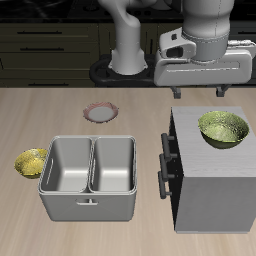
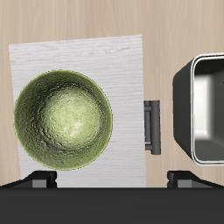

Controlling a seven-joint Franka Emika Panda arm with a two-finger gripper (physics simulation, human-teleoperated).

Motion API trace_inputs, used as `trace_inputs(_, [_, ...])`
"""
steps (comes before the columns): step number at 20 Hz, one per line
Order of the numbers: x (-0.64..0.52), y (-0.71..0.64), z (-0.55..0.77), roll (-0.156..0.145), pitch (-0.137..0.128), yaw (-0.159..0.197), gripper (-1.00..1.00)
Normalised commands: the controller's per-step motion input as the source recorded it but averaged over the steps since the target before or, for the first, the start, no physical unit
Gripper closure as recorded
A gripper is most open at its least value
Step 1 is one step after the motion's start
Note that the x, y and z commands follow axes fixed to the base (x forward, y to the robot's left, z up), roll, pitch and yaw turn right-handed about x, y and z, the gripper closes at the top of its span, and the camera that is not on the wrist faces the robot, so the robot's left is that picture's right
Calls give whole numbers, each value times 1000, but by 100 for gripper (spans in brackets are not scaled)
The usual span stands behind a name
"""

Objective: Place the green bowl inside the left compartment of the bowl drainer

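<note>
The green bowl point(image 1: 224, 129) point(image 2: 63, 118) sits upright on top of the grey cabinet point(image 1: 212, 185). It is glossy, olive and mottled. My gripper point(image 1: 199, 93) point(image 2: 114, 182) hangs open above the cabinet's back edge, a little behind the bowl, holding nothing. Its two fingertips point(image 2: 39, 180) stand wide apart, clear of the bowl. The bowl drainer point(image 1: 88, 205) point(image 2: 188, 79), a grey metal tub with a middle wall, stands on the table beside the cabinet. Nothing lies in either of its compartments.
The cabinet's black handles point(image 1: 165, 166) point(image 2: 151, 127) face the drainer. A small yellow bowl point(image 1: 31, 162) sits on the drainer's far side from the cabinet. A flat pinkish-white dish point(image 1: 100, 113) lies farther back on the wooden table.
</note>
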Motion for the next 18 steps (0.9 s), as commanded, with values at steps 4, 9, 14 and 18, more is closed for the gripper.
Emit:
trace_inputs(4, [96,37,-6,45,-33,9,-100])
trace_inputs(9, [78,13,-152,24,8,-29,-100])
trace_inputs(14, [80,-64,-288,4,36,13,-100])
trace_inputs(18, [30,-68,-292,-5,26,-2,-100])
